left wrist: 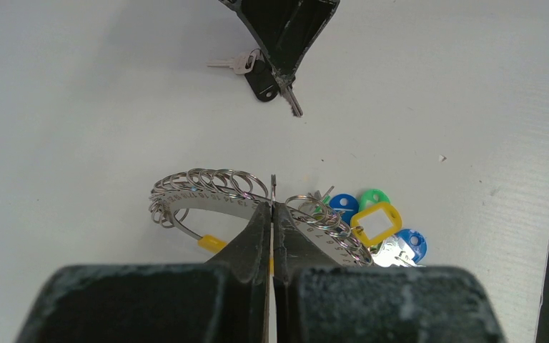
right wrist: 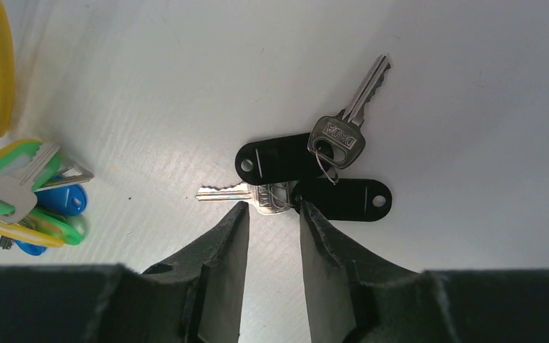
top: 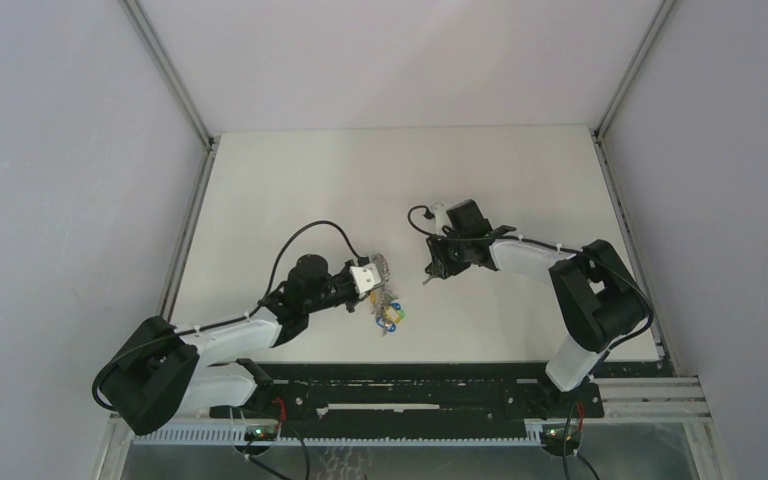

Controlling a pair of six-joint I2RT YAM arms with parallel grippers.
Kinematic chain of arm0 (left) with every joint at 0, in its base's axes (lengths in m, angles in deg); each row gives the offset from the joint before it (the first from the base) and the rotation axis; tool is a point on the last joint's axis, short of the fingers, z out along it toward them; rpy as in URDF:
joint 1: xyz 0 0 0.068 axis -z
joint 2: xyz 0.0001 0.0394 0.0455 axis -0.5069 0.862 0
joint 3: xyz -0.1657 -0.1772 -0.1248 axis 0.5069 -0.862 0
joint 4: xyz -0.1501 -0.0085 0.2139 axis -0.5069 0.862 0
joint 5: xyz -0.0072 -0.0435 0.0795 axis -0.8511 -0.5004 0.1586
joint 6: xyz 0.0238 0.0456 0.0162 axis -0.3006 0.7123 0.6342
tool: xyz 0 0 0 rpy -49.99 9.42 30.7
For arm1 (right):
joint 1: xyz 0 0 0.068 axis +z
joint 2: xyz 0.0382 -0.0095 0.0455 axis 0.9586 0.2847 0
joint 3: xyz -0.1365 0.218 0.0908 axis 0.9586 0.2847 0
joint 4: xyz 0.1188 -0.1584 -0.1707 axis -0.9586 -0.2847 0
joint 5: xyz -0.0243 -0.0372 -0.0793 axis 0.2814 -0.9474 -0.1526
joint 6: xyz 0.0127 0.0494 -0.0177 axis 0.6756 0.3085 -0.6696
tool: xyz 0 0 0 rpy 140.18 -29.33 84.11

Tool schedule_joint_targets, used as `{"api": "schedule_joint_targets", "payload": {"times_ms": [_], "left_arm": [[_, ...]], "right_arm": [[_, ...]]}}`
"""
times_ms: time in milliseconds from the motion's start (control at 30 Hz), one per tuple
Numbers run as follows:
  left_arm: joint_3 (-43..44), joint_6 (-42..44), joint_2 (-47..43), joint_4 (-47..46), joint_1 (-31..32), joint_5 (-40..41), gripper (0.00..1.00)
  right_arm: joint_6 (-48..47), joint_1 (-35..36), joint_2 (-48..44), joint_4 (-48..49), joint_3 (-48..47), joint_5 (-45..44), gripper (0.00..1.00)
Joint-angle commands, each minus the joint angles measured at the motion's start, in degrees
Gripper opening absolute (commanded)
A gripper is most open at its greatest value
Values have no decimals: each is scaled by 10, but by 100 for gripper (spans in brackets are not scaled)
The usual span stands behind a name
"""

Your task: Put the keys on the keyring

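Left gripper (left wrist: 271,206) is clamping the keyring (left wrist: 207,184), jaws pressed together on its rim. The coloured keys (left wrist: 375,223) are bunching against the ring's right side on the table (left wrist: 78,107). Right gripper (right wrist: 272,211) is sitting low over two loose black-tagged keys (right wrist: 337,136), jaws narrow but apart, straddling one key's head, grip not evident.

Likely a lab cell, white table (top: 290,180), bare walls (top: 60,150)
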Motion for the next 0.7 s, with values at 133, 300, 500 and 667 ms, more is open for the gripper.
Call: {"api": "schedule_joint_targets", "payload": {"times_ms": [133,300,500,667], "left_arm": [[30,-9,-7,-24,4,-9,0],[30,-9,-7,-23,3,-9,0],[28,-8,-8,-24,3,-7,0],[28,-8,-11,-24,3,-6,0]], "right_arm": [[3,16,-6,3,-24,-11,30],[-3,27,-17,5,-25,-15,29],[-33,32,-26,-29,-46,-64,32],[-54,40,-5,-54,-67,-76,33]]}}
